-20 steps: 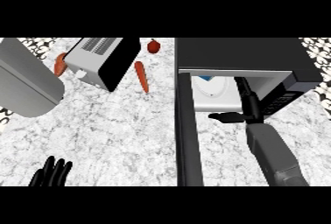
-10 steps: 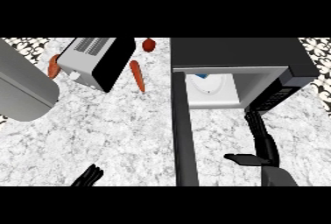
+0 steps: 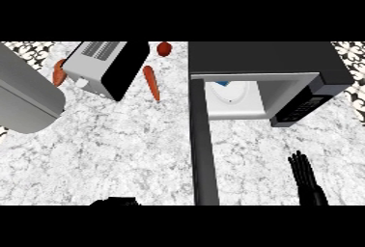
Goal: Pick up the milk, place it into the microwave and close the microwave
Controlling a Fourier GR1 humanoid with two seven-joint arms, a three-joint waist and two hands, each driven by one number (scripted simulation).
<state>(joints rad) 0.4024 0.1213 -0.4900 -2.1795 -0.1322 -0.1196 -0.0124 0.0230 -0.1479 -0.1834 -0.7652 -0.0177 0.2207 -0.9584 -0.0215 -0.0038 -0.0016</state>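
View: single, from the head
Facing: steeply down onto the surface (image 3: 128, 144)
Range: moderate, microwave (image 3: 264, 62) at upper right

Milk (image 3: 230, 92) sits inside the microwave (image 3: 285, 62), whose door (image 3: 203, 144) swings out toward the front. Toaster (image 3: 107, 65) stands left of it on the worktop (image 3: 121, 144), with a carrot (image 3: 151, 83) between them.

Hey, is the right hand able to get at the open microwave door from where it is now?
Probably yes. The right hand is open, fingers straight, low on the counter right of the microwave door. Only bare counter lies between them, so a sideways sweep to its left looks unobstructed.
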